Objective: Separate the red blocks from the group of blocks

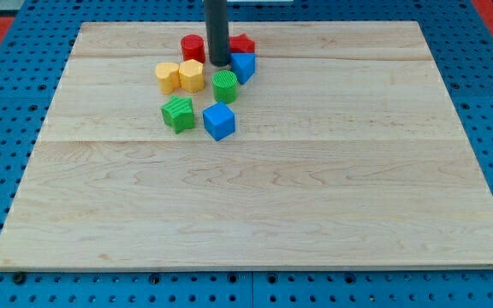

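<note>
worktop (315, 188): wooden board on blue pegboard. no claw fitted, so no spread or pinch to report; the rod's tip (219, 63) stands between two red blocks near the view's top, red block (193, 47) left, red block (243, 43) right, partly hidden. close by: blue block (244, 66), green cylinder (224, 87), two yellow blocks (180, 76), green block (177, 113), blue cube (218, 121). reds look light, rigid, likely free-sliding; push on a flat side.
</note>
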You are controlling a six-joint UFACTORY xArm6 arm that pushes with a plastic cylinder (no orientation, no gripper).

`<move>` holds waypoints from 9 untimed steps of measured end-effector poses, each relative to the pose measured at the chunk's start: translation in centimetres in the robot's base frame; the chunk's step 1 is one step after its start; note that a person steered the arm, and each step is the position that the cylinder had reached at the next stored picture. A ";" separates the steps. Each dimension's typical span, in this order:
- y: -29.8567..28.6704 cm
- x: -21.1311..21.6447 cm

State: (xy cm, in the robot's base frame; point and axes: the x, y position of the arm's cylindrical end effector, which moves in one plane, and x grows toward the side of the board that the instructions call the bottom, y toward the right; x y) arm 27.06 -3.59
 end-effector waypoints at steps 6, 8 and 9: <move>2.8 6.2; 5.6 -4.2; 1.2 -2.3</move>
